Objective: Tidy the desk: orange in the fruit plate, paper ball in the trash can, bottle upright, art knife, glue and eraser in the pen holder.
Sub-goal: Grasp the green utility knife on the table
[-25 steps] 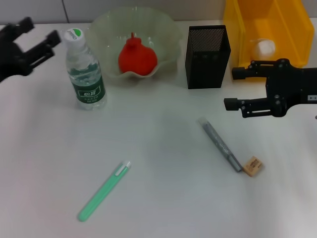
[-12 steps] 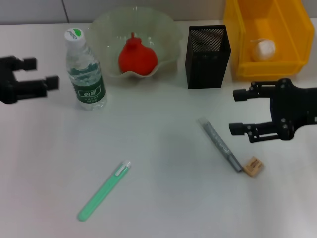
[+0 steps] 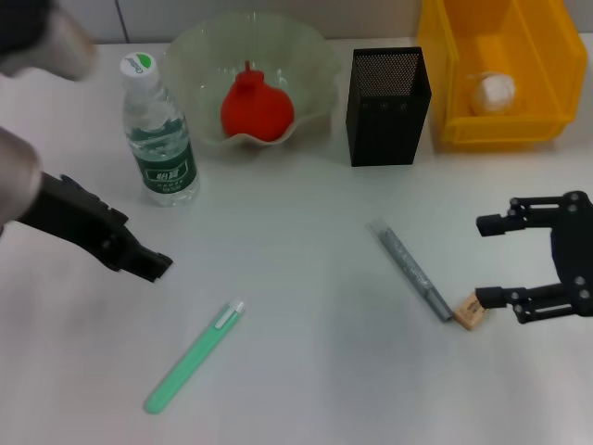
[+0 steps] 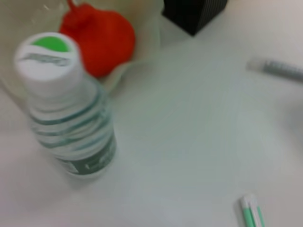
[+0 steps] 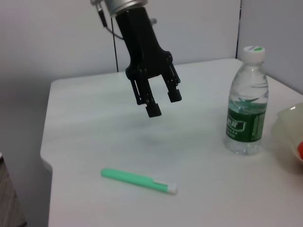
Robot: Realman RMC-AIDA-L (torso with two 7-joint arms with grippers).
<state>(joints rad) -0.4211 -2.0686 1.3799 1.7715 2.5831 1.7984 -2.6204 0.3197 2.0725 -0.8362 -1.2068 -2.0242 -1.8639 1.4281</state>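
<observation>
White bench point(image 3: 306, 371): right tool point(image 3: 491, 261) open, raised near the eraser point(image 3: 471, 311); left tool point(image 5: 158, 101) open above the green pen point(image 3: 193, 357), blurred overhead.

A plain white desk point(image 3: 306, 380) carries a standing clear plastic water bottle point(image 3: 159, 133), frosted wavy-rimmed bowl point(image 3: 310, 56), black mesh holder point(image 3: 388, 108), yellow plastic bin point(image 3: 537, 65) — plus a flat green pen-shaped stick point(image 3: 193, 358), grey knife point(image 3: 411, 269) and tan eraser point(image 3: 472, 311).
</observation>
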